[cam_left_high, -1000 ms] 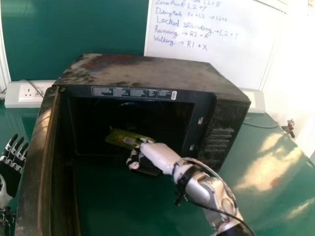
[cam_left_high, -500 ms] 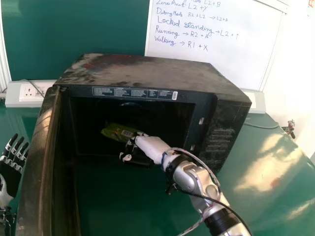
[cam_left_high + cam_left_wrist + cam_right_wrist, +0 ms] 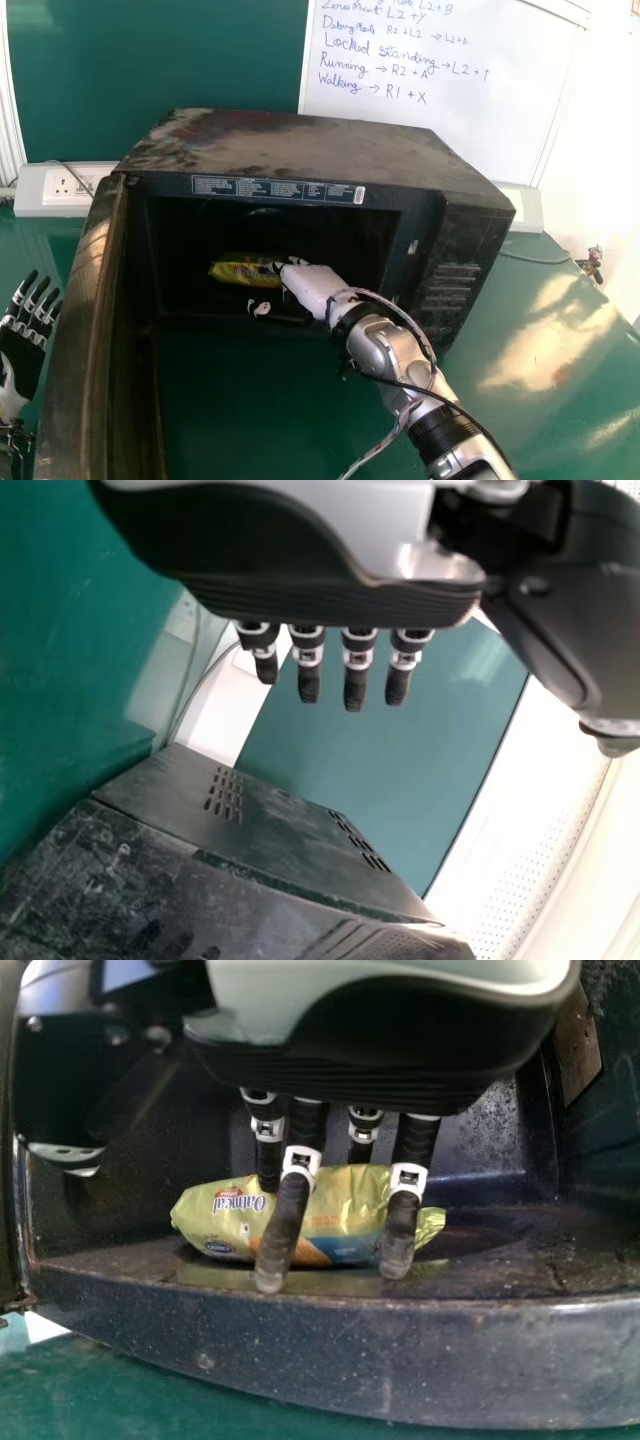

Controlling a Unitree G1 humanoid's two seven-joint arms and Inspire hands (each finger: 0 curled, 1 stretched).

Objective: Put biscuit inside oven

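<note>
Inside the oven [image 3: 300, 150], straight, released fingers of the right hand [image 3: 306, 283] cross the print-covered biscuit [image 3: 232, 272]; left hand [image 3: 22, 355] open beside the door [image 3: 80, 320]; handwriting covers the whiteboard [image 3: 470, 100]

On my head view, a glossy green table [image 3: 510, 310] supports a boxy black metal oven [image 3: 300, 145], door [image 3: 80, 340] open at left.

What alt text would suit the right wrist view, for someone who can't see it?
A yellow-green biscuit packet lies inside the oven, behind its front edge; the robot's right hand hangs over it, some fingers crossing in front.
</note>
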